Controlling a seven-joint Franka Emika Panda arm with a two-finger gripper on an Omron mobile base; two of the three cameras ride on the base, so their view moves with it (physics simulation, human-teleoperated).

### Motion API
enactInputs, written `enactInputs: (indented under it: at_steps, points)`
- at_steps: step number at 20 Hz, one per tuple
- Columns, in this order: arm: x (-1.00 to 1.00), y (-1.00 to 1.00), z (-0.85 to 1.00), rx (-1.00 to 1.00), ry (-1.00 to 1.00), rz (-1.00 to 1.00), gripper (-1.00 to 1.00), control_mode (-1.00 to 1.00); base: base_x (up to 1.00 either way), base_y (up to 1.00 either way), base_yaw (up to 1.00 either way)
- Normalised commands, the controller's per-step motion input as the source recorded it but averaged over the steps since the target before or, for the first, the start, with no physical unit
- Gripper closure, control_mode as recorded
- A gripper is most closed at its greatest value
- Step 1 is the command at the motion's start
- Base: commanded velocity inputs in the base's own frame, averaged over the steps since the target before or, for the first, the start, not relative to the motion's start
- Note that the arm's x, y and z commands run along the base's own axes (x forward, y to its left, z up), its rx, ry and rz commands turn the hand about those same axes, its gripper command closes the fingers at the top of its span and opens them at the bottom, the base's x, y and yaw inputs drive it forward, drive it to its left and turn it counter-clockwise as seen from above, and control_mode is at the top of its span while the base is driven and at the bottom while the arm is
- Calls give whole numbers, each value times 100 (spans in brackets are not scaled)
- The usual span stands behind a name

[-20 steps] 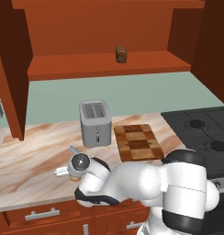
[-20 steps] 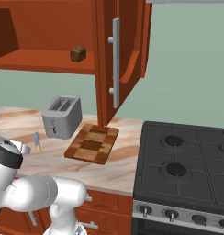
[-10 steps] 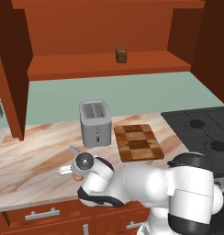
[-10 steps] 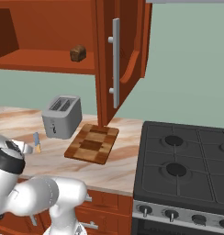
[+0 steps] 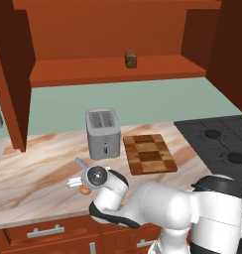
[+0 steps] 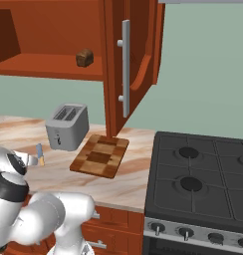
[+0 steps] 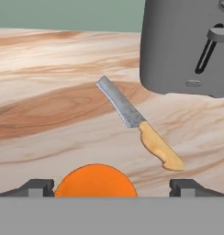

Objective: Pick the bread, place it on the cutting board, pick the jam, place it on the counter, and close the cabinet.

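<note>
The jam (image 7: 95,181), a squat orange jar, stands on the counter (image 7: 49,110) between the two dark fingertips (image 7: 38,187) of my gripper (image 7: 111,187). The jaws stand wide apart, open, with a gap on only one side of the jar. In the left base view the gripper (image 5: 79,184) is low over the counter (image 5: 38,163), in front of the toaster, with a sliver of the jam (image 5: 85,189) under it. The bread (image 5: 130,58) (image 6: 84,58) sits on the shelf of the cabinet (image 5: 113,69), whose doors (image 6: 124,69) hang open. Nothing lies on the checkered cutting board (image 5: 149,154) (image 6: 100,155).
A tan-handled knife (image 7: 137,121) (image 6: 40,153) lies just beyond the jar, towards the grey toaster (image 5: 103,133) (image 7: 187,46). A black stove (image 6: 203,179) (image 5: 222,144) adjoins the counter on the right. The open right door hangs over the board's far edge.
The arm's elbow has shifted a little while the hand stays low at the counter's front. The jaws remain wide apart around the jam.
</note>
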Motion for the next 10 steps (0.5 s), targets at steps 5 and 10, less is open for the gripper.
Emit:
enactInputs:
  at_steps: [5, 10]
  points:
    - [0, -4, 18, 0, -2, 0, -100, -100, 0, 0, 0]
    - [0, 0, 13, 0, -1, 0, -100, -100, 0, 0, 0]
